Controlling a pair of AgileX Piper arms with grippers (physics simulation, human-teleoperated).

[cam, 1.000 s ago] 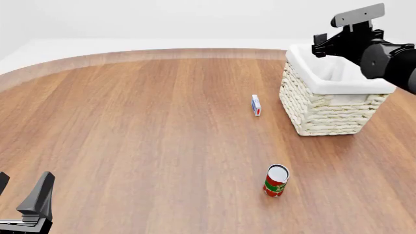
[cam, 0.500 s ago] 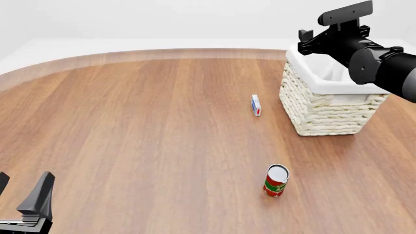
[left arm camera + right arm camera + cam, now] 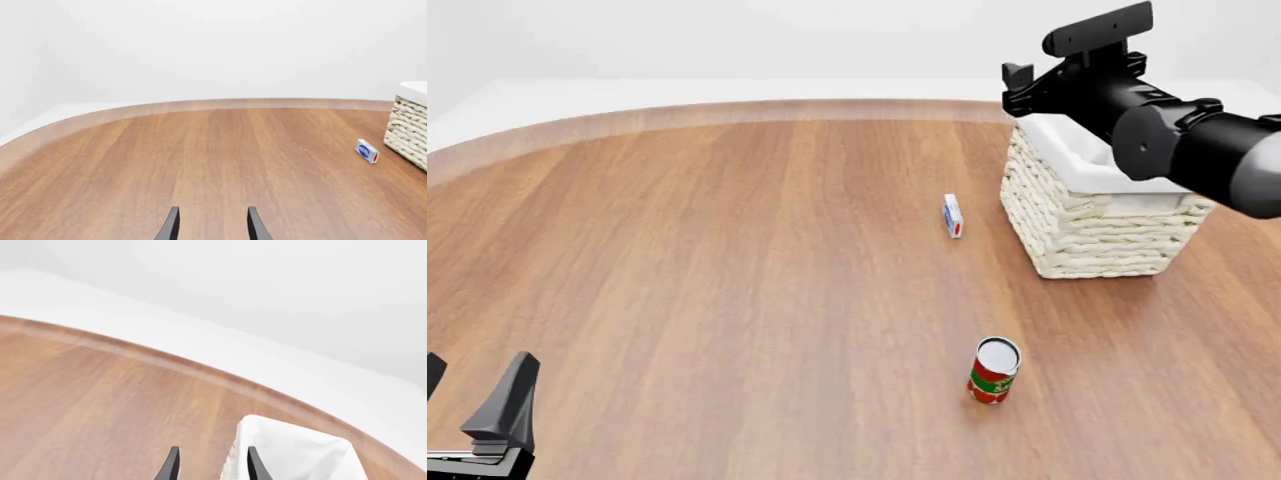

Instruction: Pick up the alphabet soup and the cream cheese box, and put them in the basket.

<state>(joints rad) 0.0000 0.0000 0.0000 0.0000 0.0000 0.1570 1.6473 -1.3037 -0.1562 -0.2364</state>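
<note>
The cream cheese box (image 3: 953,216) stands on edge on the wooden table, just left of the basket (image 3: 1094,225); in the left wrist view the cream cheese box (image 3: 367,150) sits close to the basket (image 3: 408,135). The alphabet soup is the red-and-green can near the front. My right gripper (image 3: 1028,90) hangs in the air over the basket's far left corner, open and empty; the right wrist view has the right gripper (image 3: 210,452) above the basket's white lining (image 3: 293,452). Low at the near left, my left gripper (image 3: 467,395) (image 3: 212,212) is open, holding nothing.
A red-and-green labelled can (image 3: 994,370) stands upright near the front, below the basket. The table's curved far edge (image 3: 761,108) runs behind everything.
The right arm has swung left and slightly up, from over the basket's middle toward its far left corner. The left arm, box and can have not moved.
</note>
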